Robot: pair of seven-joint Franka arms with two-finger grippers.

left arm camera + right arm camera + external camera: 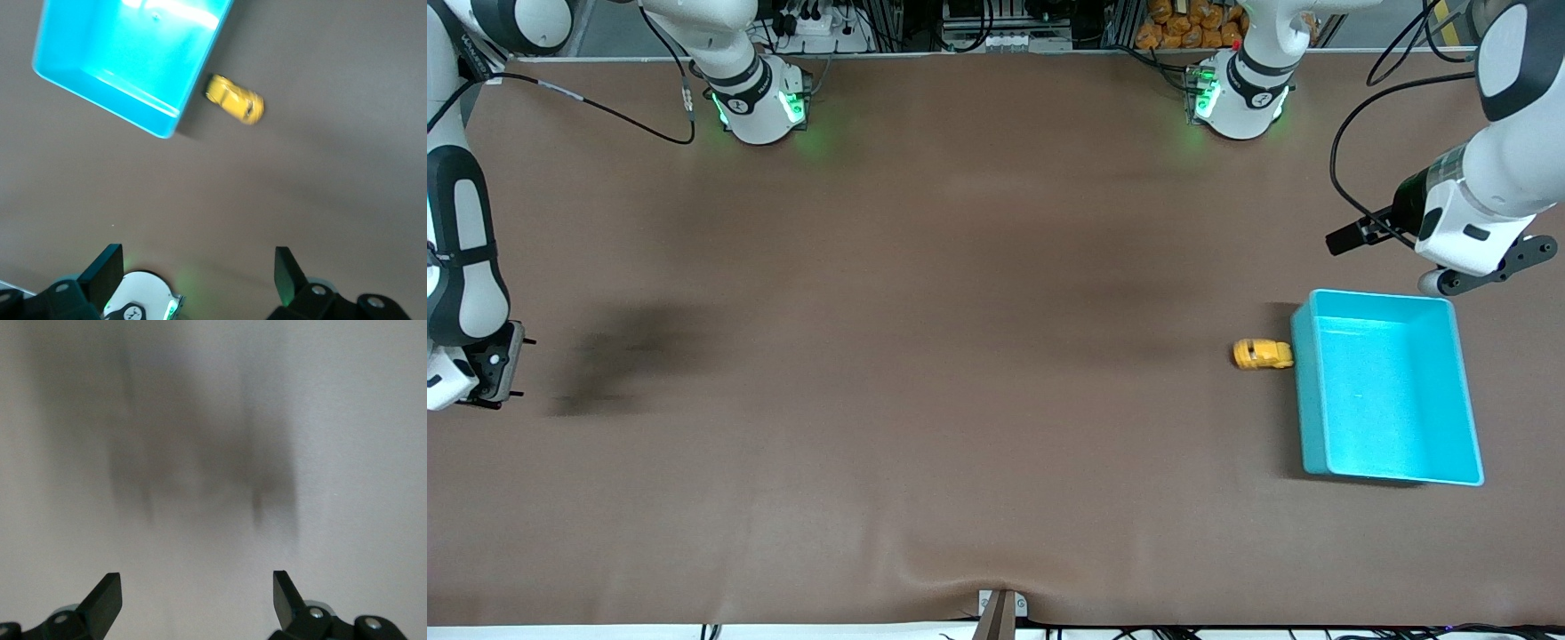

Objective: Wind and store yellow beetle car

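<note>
The yellow beetle car [1263, 353] stands on the brown table, right up against the outer wall of the turquoise bin [1387, 462], on the side toward the right arm's end. The bin is empty. The car [235, 99] and the bin [127, 47] also show in the left wrist view. My left gripper [1463, 258] hangs open and empty over the table just outside the bin's rim [197, 267]. My right gripper [463, 378] waits open and empty over bare table at the right arm's end [195, 587].
The two arm bases [760, 102] [1240, 98] stand at the table's back edge with cables beside them. A small metal clamp [1000, 609] sits at the table's front edge. The left arm's base [143, 300] shows in the left wrist view.
</note>
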